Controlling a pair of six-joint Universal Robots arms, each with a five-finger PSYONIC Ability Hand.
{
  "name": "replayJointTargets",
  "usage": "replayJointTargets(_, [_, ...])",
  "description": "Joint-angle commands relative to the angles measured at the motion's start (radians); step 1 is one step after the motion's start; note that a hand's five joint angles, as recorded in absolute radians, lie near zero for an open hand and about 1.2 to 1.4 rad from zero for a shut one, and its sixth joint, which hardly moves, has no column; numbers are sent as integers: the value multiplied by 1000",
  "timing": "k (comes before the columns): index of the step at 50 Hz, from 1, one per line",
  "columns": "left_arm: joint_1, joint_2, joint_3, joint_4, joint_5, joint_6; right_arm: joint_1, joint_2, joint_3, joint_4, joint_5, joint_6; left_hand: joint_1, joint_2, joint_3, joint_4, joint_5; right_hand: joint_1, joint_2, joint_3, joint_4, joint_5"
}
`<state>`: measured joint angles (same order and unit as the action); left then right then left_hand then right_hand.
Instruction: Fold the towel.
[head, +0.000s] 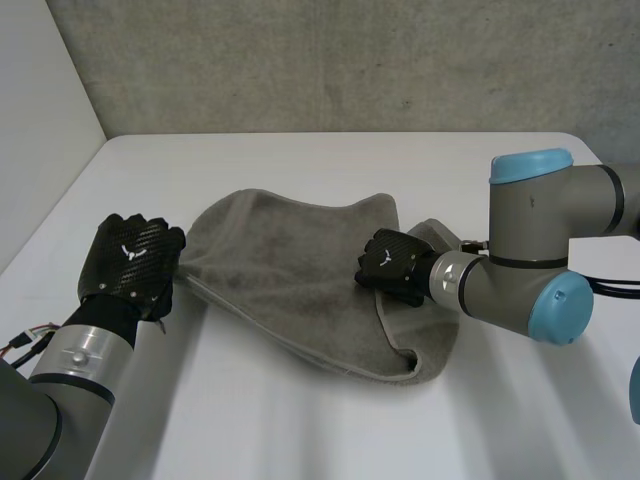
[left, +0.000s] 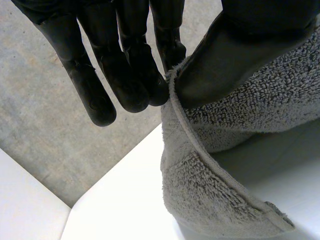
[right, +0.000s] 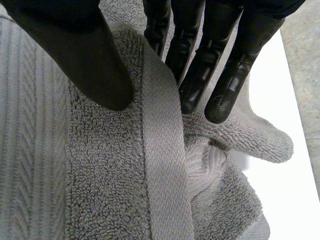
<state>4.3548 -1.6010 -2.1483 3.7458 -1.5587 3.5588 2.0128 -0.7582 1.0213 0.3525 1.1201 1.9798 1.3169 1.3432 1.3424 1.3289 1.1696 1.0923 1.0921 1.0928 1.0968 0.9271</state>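
The towel (head: 290, 265) was pinched at opposite ends by the left hand (head: 130, 255) and the right hand (head: 392, 262); it was left rumpled, with no fold completed.

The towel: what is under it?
The towel lies bunched on the white table, which shows around it. By the right hand, which pinches its hem, a folded layer lies underneath. Anything else beneath is covered.

You see a white desk (head: 300, 430) with a plain matte top. A grey concrete wall (head: 350, 60) stands along its far edge, rough and speckled, with one small dark mark (head: 405, 103) toward the right. A plain white panel (head: 40, 110) runs beside the desk's left edge. Light is soft and even.
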Motion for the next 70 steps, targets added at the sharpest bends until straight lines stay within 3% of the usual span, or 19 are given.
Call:
replayJointTargets(1, [17,-2,1,0,2,0,-8,-6,8,60,-3,-4,1,-26,-25,-11,-27,-112,-112,-112,-116,-121])
replayJointTargets(5, [19,-2,-1,0,3,0,-8,0,34,63,-2,-6,-2,-29,-28,-14,-30,-270,-270,-270,-275,-279])
replayJointTargets(12, [19,-2,-2,0,5,0,-8,-4,57,62,-3,-6,-2,-29,-28,-14,-30,-247,-247,-247,-251,-256])
replayJointTargets(19, [20,-2,2,-1,-1,0,-3,-88,53,62,-19,17,0,-26,-25,-11,-27,303,303,303,298,294])
replayJointTargets(25, [31,1,10,-11,-6,0,-9,-185,54,59,-34,67,30,4,4,18,3,304,304,304,299,295])
replayJointTargets(33, [66,112,31,-15,0,0,-69,-400,72,59,-37,301,79,53,54,67,52,304,304,304,299,295])
replayJointTargets(35, [92,171,51,-18,2,2,-139,-513,77,54,-39,416,79,53,54,67,52,304,304,304,299,295])
replayJointTargets(41, [135,286,117,-69,5,2,-313,-677,69,60,-37,600,79,53,54,67,52,304,304,304,299,295])
replayJointTargets(49, [143,300,196,-138,5,-24,-394,-782,74,103,-74,656,79,53,54,67,52,304,304,304,299,295])
replayJointTargets(55, [150,268,208,-138,6,-51,-396,-777,63,157,-121,653,79,53,54,67,52,304,304,304,299,295])
replayJointTargets(60, [150,133,248,-133,12,-71,-391,-691,57,158,-137,637,79,53,54,67,52,304,304,304,299,295])
replayJointTargets(65, [146,-121,385,-127,9,-77,-347,-470,-64,158,-115,578,79,53,54,67,52,304,304,304,299,295])
replayJointTargets(68, [143,-191,446,-129,5,-75,-325,-403,-115,157,-100,570,79,53,54,67,52,304,304,304,299,295])
replayJointTargets(70, [141,-320,577,-129,3,-74,-264,-261,-258,132,-48,568,79,53,54,67,52,304,304,304,299,295])
